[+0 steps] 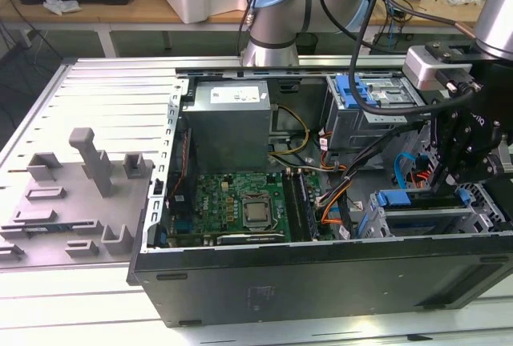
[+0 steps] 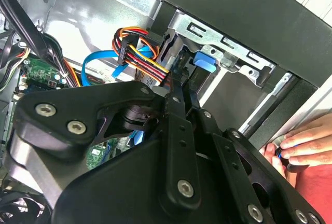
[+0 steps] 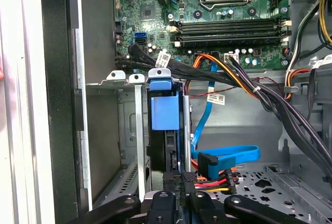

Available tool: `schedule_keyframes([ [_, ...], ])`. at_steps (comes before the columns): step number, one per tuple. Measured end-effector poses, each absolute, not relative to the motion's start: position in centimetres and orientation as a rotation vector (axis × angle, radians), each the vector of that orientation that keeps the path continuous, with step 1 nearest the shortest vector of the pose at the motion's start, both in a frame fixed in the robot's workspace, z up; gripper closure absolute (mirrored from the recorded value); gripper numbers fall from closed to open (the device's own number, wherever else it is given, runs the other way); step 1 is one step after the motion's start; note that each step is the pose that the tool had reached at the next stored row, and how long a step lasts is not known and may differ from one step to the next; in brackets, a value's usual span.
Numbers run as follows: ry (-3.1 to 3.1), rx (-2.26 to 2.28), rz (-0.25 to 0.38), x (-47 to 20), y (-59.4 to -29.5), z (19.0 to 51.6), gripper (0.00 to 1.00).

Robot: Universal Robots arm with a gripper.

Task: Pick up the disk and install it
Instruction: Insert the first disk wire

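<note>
On the exterior view's left, one slatted grey metal desk [image 1: 48, 114] carries one group of grey plastic fixture blocks [image 1: 88, 170]. Beside them lies one open black computer tower case [image 1: 321, 282], resting on its side. Inside it, toward the exterior view's left, sit one green motherboard [image 1: 240, 198] and one grey box-shaped power supply [image 1: 228, 122]. The first wrist view shows the motherboard's four long black memory slots [image 3: 228, 32].

Farther right in the exterior view stand two grey metal drive cages. The far cage [image 1: 377, 126] has one blue plastic bracket [image 1: 357, 90] on top. The near cage [image 1: 425, 222] holds the disk [image 1: 394, 199], one flat drive with a blue plastic end handle. In the first wrist view the disk [image 3: 163, 107] stands on edge in a cage slot with its handle end toward the motherboard.

One black gripper [image 1: 445, 182] on the arm hangs right at the near cage. In both wrist views the gripper [image 3: 174, 182] [image 2: 179, 86] reaches up to the disk [image 2: 205, 60]. Whether its jaws are apart or clamped on the disk cannot be told.

Just beside the disk lie one blue flat data cable [image 3: 228, 154] and one bundle of red, orange, yellow and black power wires [image 3: 212, 183]. In the second wrist view, one person's hands hold one small dark object, clear of the case.
</note>
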State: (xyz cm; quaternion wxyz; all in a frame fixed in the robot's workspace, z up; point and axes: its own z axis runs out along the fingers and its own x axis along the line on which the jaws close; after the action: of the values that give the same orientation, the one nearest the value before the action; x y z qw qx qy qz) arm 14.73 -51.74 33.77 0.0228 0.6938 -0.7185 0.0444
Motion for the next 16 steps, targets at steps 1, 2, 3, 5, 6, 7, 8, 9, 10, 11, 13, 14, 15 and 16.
schedule_keyframes([
  [1,-2.225,2.149,0.137,14.73,-51.74,33.76,0.83],
  [2,-2.225,2.149,0.137,14.73,-51.74,33.75,0.83],
  [3,-2.225,2.148,0.138,14.73,-51.74,33.74,0.83],
  [5,-2.225,2.148,0.137,14.73,-51.74,33.71,0.83],
  [6,-2.225,2.148,0.138,14.73,-51.75,33.70,0.83],
  [7,-2.225,2.149,0.138,14.73,-51.75,33.68,0.83],
  [8,-2.225,2.149,0.138,14.73,-51.75,33.67,0.83],
  [9,-2.225,2.148,0.138,14.73,-51.75,33.64,0.83],
  [10,-2.225,2.149,0.138,14.73,-51.75,33.62,0.83],
  [11,-2.225,2.148,0.138,14.73,-51.75,33.59,0.83],
  [13,-2.225,2.148,0.138,14.73,-51.75,33.51,0.83],
  [14,-2.225,2.148,0.138,14.73,-51.75,33.51,0.83],
  [15,-2.225,2.148,0.138,14.73,-51.75,33.49,0.83],
  [16,-2.225,2.148,0.138,14.73,-51.75,33.49,0.83],
])
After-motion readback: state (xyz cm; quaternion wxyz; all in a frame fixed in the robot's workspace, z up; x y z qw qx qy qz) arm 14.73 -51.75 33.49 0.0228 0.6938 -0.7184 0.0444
